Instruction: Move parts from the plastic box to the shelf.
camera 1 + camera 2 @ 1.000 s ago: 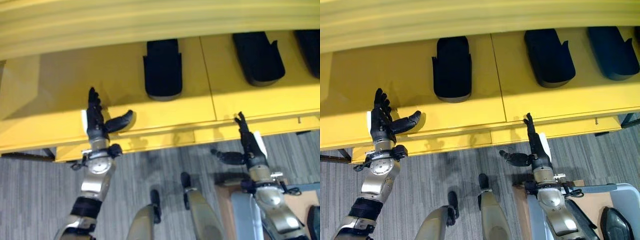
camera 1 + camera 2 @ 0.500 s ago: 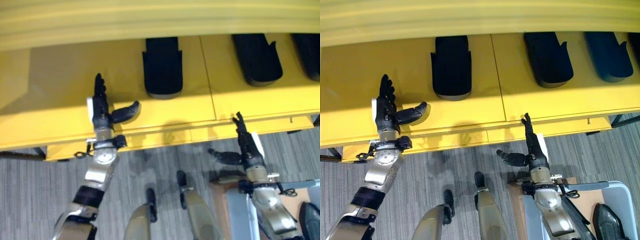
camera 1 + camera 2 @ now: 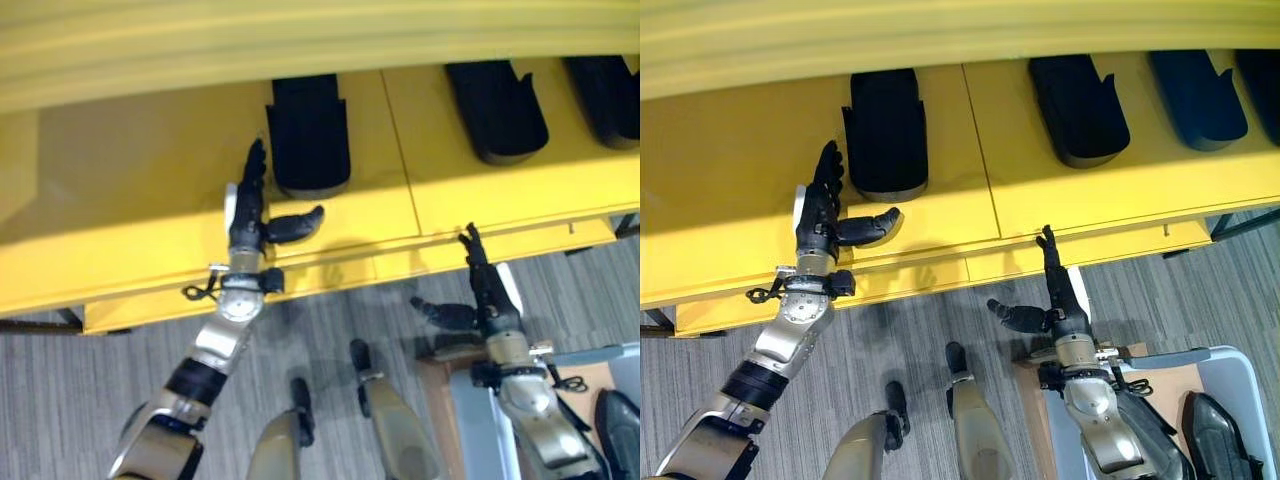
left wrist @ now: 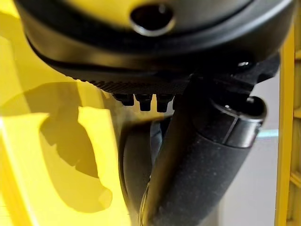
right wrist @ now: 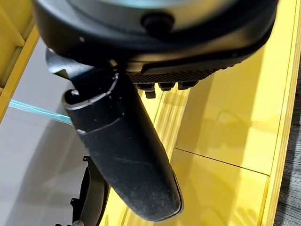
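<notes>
Already several dark parts lie on the yellow shelf [image 3: 740, 200], so the task looks partly done. One black part [image 3: 885, 135] lies near the back of the shelf, just left of the seam between the two shelf boards. A second part [image 3: 1078, 110] lies on the right board, also toward the back, and a third part [image 3: 1198, 97] lies further toward the right end of the shelf. At the far right edge of the right eye view a sliver of one more dark shape shows, but I cannot tell what it is.

At the lower right corner of the same view stands the plastic box [image 3: 1240, 375], pale grey, on the floor near the right arm. Inside it two dark parts are waiting, so I judge that at least these two are left to move. How many more are in the box I cannot tell, because most of the box is cut off by the view.

Neither hand holds anything. The left hand [image 3: 825, 222] is over the front part of the shelf, just left of the first part and close to its front corner, with fingers straight and the thumb spread toward the right. The right hand [image 3: 1055, 290] is at the front edge of the shelf, fingers straight and pointing at the edge, thumb spread to the left.
</notes>
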